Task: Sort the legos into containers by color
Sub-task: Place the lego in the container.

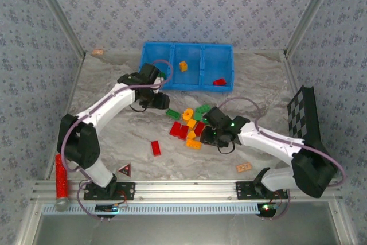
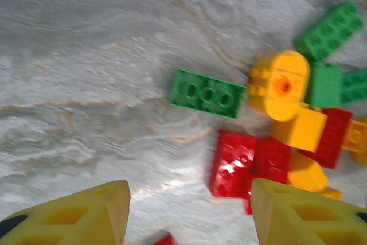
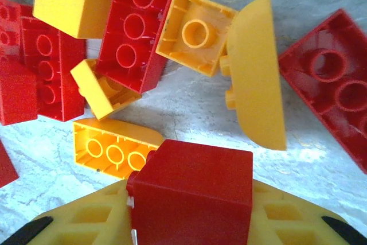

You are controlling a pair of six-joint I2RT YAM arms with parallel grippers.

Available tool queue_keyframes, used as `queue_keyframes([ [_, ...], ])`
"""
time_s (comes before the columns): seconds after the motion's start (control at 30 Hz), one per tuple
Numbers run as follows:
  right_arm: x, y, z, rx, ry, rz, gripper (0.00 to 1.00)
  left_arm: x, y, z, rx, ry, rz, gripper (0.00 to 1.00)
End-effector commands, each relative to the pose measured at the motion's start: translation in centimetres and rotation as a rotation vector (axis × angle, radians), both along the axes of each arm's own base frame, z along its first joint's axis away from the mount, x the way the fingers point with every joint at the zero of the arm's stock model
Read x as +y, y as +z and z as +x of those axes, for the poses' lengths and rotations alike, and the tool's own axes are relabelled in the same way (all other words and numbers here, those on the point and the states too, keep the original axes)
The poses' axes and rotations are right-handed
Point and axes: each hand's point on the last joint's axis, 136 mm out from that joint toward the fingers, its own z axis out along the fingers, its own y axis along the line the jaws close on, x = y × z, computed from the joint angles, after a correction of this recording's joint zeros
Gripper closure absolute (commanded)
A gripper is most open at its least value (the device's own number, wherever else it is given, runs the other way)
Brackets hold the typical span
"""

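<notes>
Your right gripper (image 3: 192, 210) is closed on a red brick (image 3: 192, 190), with a yellow finger pressed on each side, so the brick sits snug and should not slip when you lift. It hangs low over the pile of legos (image 1: 192, 124) in the middle of the counter (image 1: 114, 78), where red, yellow and green bricks lie mixed and touching. Your right arm reaches in from the near right corner, bent at the elbow, with the wrist pointing left at the pile. The red brick belongs in the blue bin (image 1: 189, 45) at the far side of the counter. I think the right compartment (image 1: 221, 61) is the place, since a second red brick (image 1: 219, 82) lies there. A yellow brick (image 1: 183, 66) lies in the middle compartment (image 1: 192, 55). Your left gripper (image 2: 189, 210) is partly open with nothing between its fingers. It hovers over bare counter just left of the pile. A green brick (image 2: 207, 93) lies flat in front of it, apart from the others, so that looks like an easy one to take. Your left arm bends up from the near left corner and stretches far and right, its gripper close to the near wall of the bin. Lift the red brick straight up, so you do not knock its neighbours.
</notes>
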Motion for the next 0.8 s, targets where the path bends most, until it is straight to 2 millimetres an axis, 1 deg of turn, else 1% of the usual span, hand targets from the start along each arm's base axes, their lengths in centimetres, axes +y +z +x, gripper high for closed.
queue_keyframes([
  [0.0,-1.2,3.0,0.0,-0.024,0.012,-0.008,0.68,-3.1,1.2,-4.1,0.083,-0.051,-0.088,0.42],
  [0.03,-1.4,3.8,0.3,-0.035,0.024,-0.007,0.68,-4.1,1.2,-5.0,0.097,-0.070,-0.097,0.42],
  [0.07,-1.7,4.8,1.0,-0.060,0.034,-0.006,0.68,-5.0,0.9,-5.9,0.109,-0.090,-0.099,0.41],
  [0.13,-2.5,6.5,2.7,-0.113,0.049,-0.012,0.68,-6.5,0.0,-7.5,0.132,-0.119,-0.088,0.41],
  [0.2,-3.6,8.1,5.2,-0.176,0.063,-0.027,0.68,-7.7,-1.1,-8.6,0.162,-0.133,-0.076,0.40],
  [0.27,-4.4,10.0,8.1,-0.258,0.088,-0.051,0.68,-8.7,-1.9,-9.5,0.178,-0.147,-0.066,0.40],
  [0.33,-5.5,11.9,11.6,-0.339,0.092,-0.088,0.68,-9.8,-2.5,-10.5,0.190,-0.166,-0.052,0.39],
  [0.37,-5.7,13.6,13.4,-0.392,0.086,-0.090,0.68,-10.2,-2.7,-10.9,0.195,-0.176,-0.044,0.38],
  [0.43,-6.4,15.6,17.1,-0.478,0.070,-0.088,0.68,-10.7,-3.6,-11.8,0.208,-0.190,-0.014,0.37],
  [0.5,-7.0,17.0,20.4,-0.543,0.062,-0.077,0.69,-11.1,-4.4,-12.5,0.216,-0.196,0.008,0.36],
  [0.53,-7.2,17.4,22.0,-0.562,0.064,-0.075,0.68,-11.2,-4.8,-12.9,0.223,-0.199,0.016,0.35],
  [0.63,-7.6,17.7,25.7,-0.592,0.073,-0.086,0.68,-12.0,-5.9,-13.6,0.231,-0.216,0.038,0.34],
  [0.73,-7.9,17.0,28.6,-0.595,0.073,-0.079,0.68,-12.8,-6.8,-13.8,0.233,-0.223,0.064,0.33],
  [0.77,-7.9,16.8,29.3,-0.594,0.074,-0.077,0.69,-12.9,-7.1,-13.8,0.238,-0.221,0.071,0.33],
])
